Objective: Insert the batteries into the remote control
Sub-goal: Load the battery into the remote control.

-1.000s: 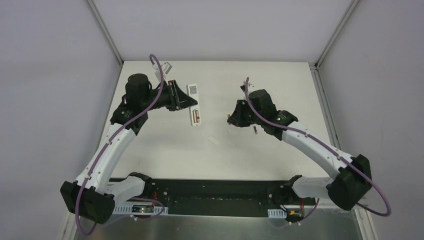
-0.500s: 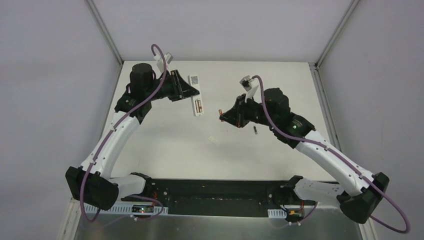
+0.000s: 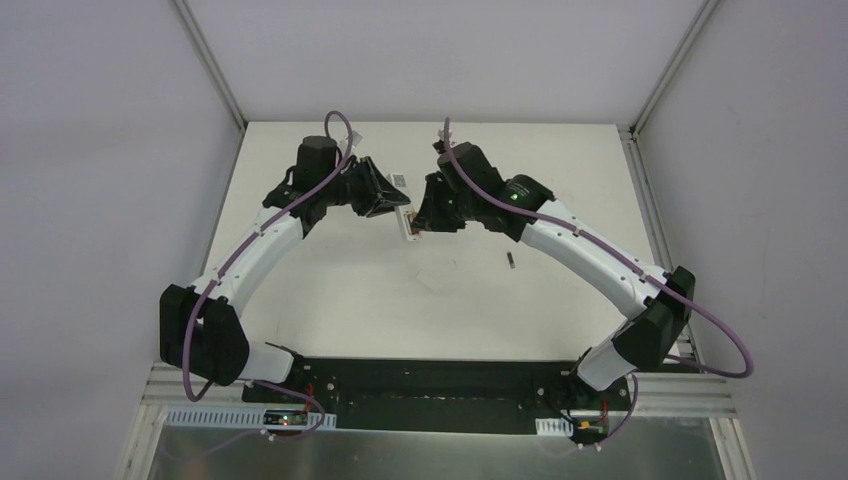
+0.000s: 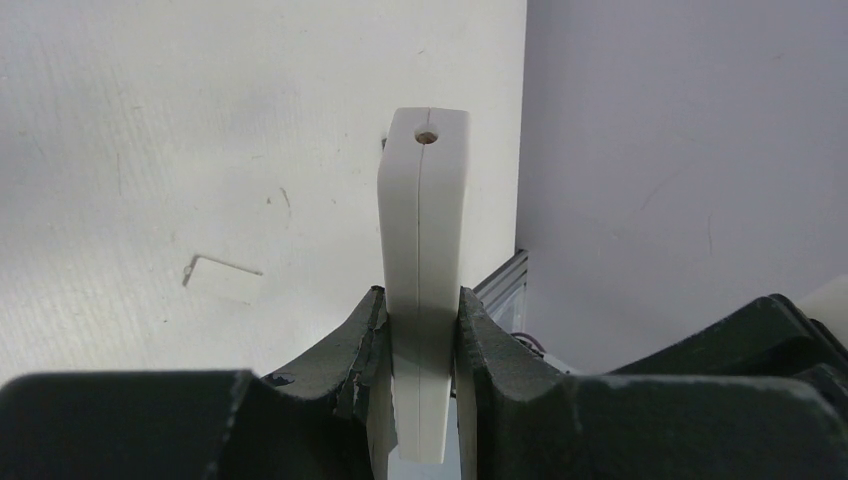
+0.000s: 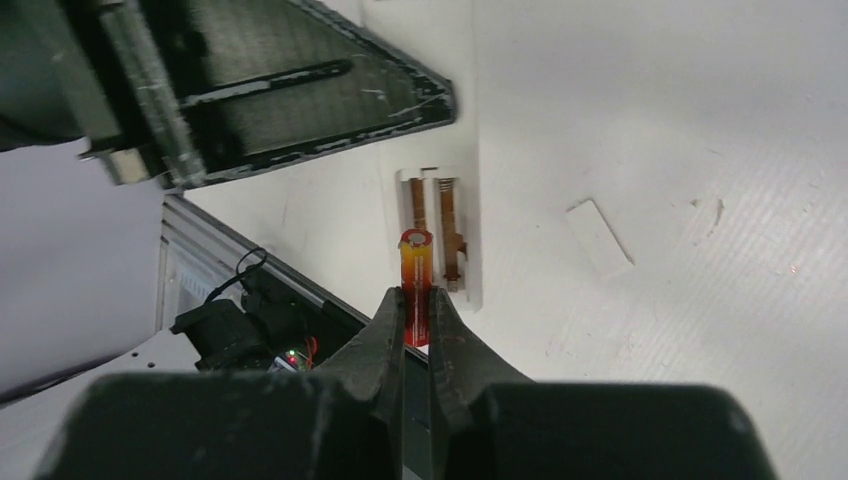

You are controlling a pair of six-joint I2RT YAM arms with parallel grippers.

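Note:
My left gripper (image 3: 392,205) is shut on the white remote control (image 3: 404,213) and holds it off the table at the back centre. In the left wrist view the remote (image 4: 425,230) stands edge-on between my fingers. My right gripper (image 5: 418,312) is shut on the red-orange battery (image 5: 416,262). The battery's tip sits at the left slot of the remote's open battery compartment (image 5: 440,225), where bare metal contacts show. In the top view my right gripper (image 3: 424,222) is right beside the remote's end. The dark battery (image 3: 509,261) lies on the table to the right.
A small loose white cover piece (image 3: 428,281) lies on the table nearer the arm bases; it also shows in the right wrist view (image 5: 598,237) and the left wrist view (image 4: 222,278). The body of my left gripper (image 5: 250,90) is close above the remote.
Both arms have swung toward the table's back centre. My left gripper has lowered the remote toward the table. My right gripper has carried the red-orange battery to the remote's compartment.

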